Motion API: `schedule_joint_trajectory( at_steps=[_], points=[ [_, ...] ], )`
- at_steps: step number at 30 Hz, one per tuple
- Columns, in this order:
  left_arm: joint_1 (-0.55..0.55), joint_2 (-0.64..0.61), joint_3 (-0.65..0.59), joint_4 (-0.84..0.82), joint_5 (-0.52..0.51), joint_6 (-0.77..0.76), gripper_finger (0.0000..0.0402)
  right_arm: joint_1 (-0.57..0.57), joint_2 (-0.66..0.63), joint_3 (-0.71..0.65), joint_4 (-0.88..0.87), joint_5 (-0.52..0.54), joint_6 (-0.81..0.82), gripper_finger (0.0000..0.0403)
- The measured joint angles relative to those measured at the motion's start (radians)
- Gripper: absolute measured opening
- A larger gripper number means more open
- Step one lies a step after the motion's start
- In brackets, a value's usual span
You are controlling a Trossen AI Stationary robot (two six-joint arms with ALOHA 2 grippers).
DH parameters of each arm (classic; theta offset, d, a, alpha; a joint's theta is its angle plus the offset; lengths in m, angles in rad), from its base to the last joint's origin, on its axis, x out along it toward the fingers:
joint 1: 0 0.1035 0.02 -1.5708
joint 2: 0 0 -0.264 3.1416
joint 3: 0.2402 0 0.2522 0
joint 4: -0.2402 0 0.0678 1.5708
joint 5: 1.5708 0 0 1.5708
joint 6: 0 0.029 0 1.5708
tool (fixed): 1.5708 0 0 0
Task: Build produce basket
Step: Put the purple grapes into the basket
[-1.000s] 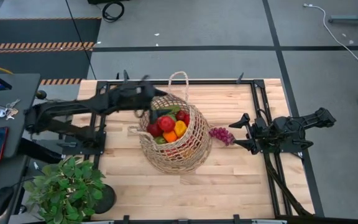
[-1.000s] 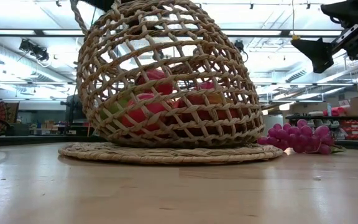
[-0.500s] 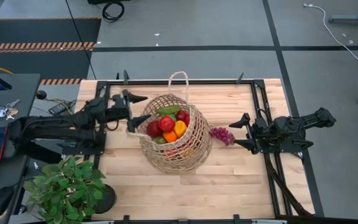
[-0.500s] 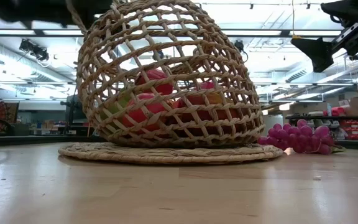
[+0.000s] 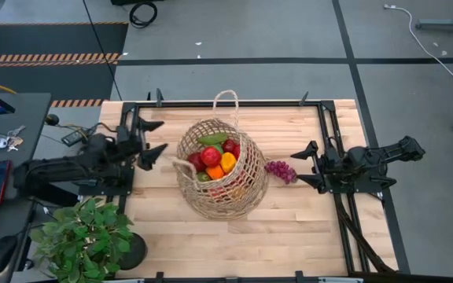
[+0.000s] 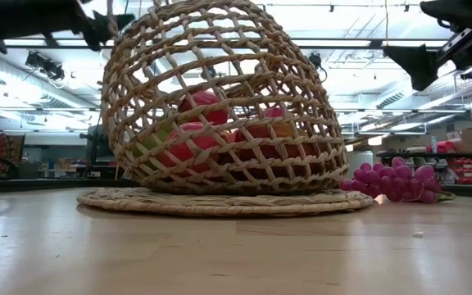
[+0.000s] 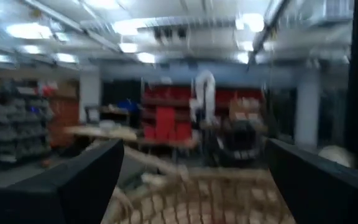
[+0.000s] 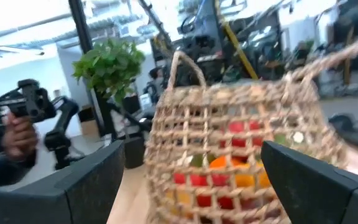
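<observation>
The basket [image 5: 219,179] stands mid-bench [image 5: 289,228], holding produce [image 5: 213,159]: red, orange, yellow and green pieces. Purple grapes [image 5: 281,170] lie on the bench just right of it. The left gripper [image 5: 149,140] hangs left of the basket, spread wide and empty. The right gripper [image 5: 303,165] is beside the grapes, wide and empty.

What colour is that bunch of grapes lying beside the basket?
Purple-pink; the grapes show best in the low view, right of the basket.

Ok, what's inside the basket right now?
The basket holds red, orange, yellow and green produce; anything beneath that top layer is covered. The purple grapes lie outside.
</observation>
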Motion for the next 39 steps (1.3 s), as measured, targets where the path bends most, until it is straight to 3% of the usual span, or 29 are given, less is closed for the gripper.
schedule_joint_trajectory(
  at_steps=[4, 12, 18, 21, 27, 33, 39],
  points=[
    [0.001, -0.086, -0.008, 0.039, -0.080, -0.024, 0.0398, 0.000, 0.000, 0.000, 0.040, 0.010, -0.030, 0.0380],
    [-0.019, -0.179, -0.008, -0.189, -0.023, -0.014, 0.0398, 0.000, 0.000, 0.000, 0.099, 0.009, -0.023, 0.0380],
    [-0.080, -0.225, -0.009, -0.303, -0.021, 0.030, 0.0398, 0.003, 0.000, 0.000, 0.110, -0.017, 0.206, 0.0380],
    [-0.124, -0.233, -0.064, -0.306, -0.022, 0.031, 0.0398, 0.002, 0.000, 0.000, 0.143, 0.010, 0.288, 0.0380],
    [-0.182, -0.312, -0.199, -0.230, -0.059, 0.031, 0.0398, 0.000, 0.005, 0.000, 0.182, 0.026, 0.292, 0.0380],
    [-0.201, -0.403, -0.220, -0.274, -0.087, 0.058, 0.0398, 0.000, 0.068, 0.000, 0.159, 0.182, 0.310, 0.0380],
    [-0.206, -0.406, -0.220, -0.195, -0.085, 0.054, 0.0398, 0.000, 0.211, 0.000, 0.153, 0.319, 0.262, 0.0380]
  ],
)
